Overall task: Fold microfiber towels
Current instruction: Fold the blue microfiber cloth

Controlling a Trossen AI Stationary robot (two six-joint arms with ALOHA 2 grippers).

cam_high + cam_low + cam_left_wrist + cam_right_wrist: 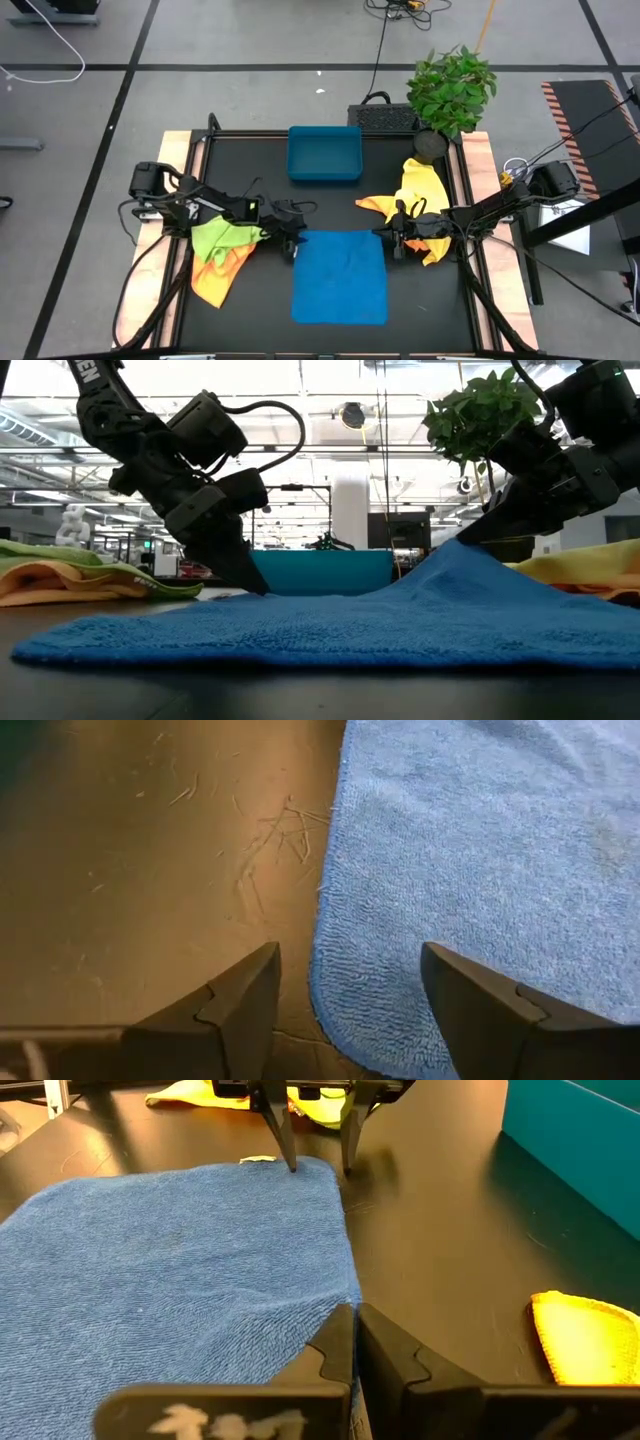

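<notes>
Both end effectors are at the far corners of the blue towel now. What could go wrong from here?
1. The left end effector stands open astride the blue towel corner; one finger is on bare table, so closing may catch only the edge or miss.
2. The right end effector is shut on its corner and already lifts it; pulling before the left grips would likely skew the fold.
3. The yellow towel lies close to the right end effector and could snag.

Both arms are matte black, jointed, with looping black cables; each gripper point(243, 575) ends in two tapered dark fingers point(240, 1010).
</notes>
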